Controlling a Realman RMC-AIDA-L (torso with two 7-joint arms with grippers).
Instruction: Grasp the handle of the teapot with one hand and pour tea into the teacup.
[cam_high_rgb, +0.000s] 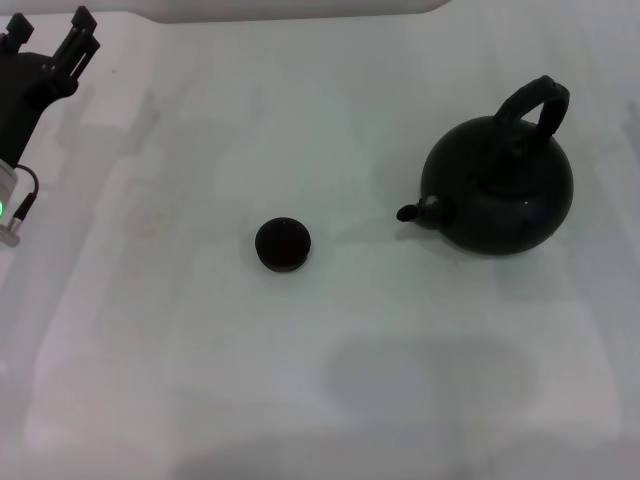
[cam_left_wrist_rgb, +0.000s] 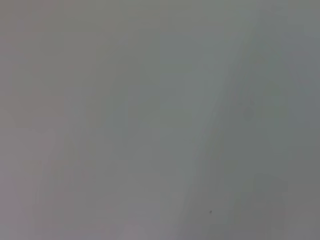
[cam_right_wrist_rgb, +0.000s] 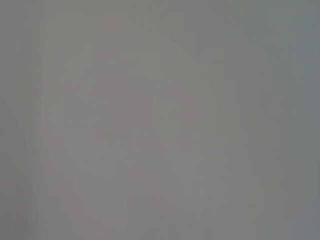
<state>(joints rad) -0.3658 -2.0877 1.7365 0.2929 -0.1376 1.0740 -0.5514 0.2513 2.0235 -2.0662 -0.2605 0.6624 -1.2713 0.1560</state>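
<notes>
Nearest my head camera sits the cup (cam_high_rgb: 283, 245), a small dark round thing standing upright on the white table (cam_high_rgb: 200, 380), a little to 9 o'clock of the scene's centre. Well apart from it, toward 3 o'clock, stands the teapot (cam_high_rgb: 500, 195), round, matte black and far larger. Its stubby spout (cam_high_rgb: 412, 211) points to 9 o'clock, straight at the cup, with bare table between the two. Its handle (cam_high_rgb: 535, 110) arches up over the lid at the pot's 12 to 1 o'clock side, and nothing touches it.

My left gripper (cam_high_rgb: 60, 45) shows at the 10 o'clock corner of the head view, far from both the cup and the pot. Its black arm comes in from the 9 o'clock edge and reaches toward 1 o'clock, the fingers (cam_high_rgb: 85, 30) pointing away from me. I see two dark prongs spread apart there, so the gripper is open; only white table shows between them. A white housing with a green light (cam_high_rgb: 3, 209) and a dark cable sits lower on the same arm, by the 9 o'clock edge.

My right gripper does not appear in the head view. Both wrist cameras give me only a plain grey, featureless surface.
</notes>
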